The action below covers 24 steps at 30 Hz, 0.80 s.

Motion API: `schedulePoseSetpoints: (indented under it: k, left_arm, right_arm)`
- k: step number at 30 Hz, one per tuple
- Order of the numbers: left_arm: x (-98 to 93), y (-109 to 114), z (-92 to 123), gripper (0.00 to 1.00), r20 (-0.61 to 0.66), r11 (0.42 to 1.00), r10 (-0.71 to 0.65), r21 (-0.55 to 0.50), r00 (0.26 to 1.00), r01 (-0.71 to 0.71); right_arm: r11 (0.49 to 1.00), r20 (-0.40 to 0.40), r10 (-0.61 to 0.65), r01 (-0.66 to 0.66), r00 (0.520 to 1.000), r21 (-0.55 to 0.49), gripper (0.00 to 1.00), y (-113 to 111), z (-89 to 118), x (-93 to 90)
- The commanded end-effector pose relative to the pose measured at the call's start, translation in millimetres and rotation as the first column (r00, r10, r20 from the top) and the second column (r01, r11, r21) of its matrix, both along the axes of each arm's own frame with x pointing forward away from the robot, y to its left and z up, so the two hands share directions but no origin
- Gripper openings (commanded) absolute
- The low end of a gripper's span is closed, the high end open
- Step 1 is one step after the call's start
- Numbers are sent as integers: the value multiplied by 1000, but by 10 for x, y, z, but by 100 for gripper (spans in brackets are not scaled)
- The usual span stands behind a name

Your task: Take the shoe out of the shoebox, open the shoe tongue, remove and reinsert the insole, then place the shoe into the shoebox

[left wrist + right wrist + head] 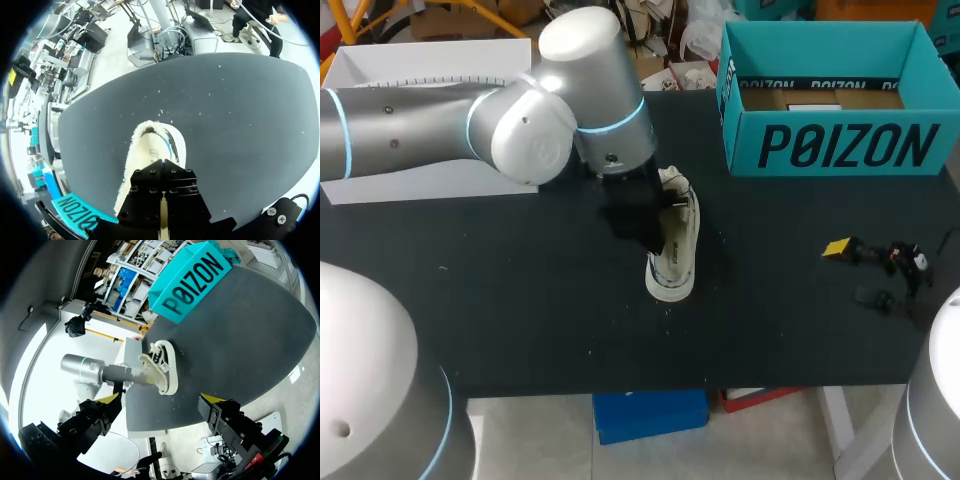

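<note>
Out of its box: the white shoe (675, 250) stands upright on its sole at the middle of the black bench (520, 300), its opening turned up. My left arm comes in from the left, and its hand (163, 212) sits right on the shoe, at the opening.

In the left wrist view the shoe's cream inside runs straight ahead from under the hand. The two black fingers (145, 200) are drawn in to a narrow slit, with only a pale sliver showing between them. I cannot tell what that sliver is, and the yellow tips are hidden.

The teal shoebox (830, 140) stands open at the far right of the bench, well apart from the shoe. My right hand (162, 398) hangs near the bench's right edge, also well apart from the shoe, spread wide and holding nothing. A white box (420, 60) lies at the far left, behind my left arm.
</note>
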<state>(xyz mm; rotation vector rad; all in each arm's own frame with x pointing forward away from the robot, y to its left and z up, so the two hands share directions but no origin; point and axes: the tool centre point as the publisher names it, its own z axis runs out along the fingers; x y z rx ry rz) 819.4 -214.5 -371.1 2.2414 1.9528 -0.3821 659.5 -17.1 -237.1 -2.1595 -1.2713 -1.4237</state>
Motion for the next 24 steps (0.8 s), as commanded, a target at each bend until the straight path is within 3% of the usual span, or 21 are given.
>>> schedulePoseSetpoints:
  k: [1,17,24]
  left_arm:
    - [24,-135,-138,0,-5,999,-16,29,1000,16]
    - [-1,-112,-491,0,-30,986,-56,153,998,60]
    - [-8,-153,-551,0,-37,983,-61,169,997,66]
  right_arm:
    - [1000,1,-2,2,1000,1,100,-4,10,-19]
    - [1000,1,-2,2,1000,1,100,-4,10,-19]
    - [1000,1,-2,2,1000,1,100,-4,10,-19]
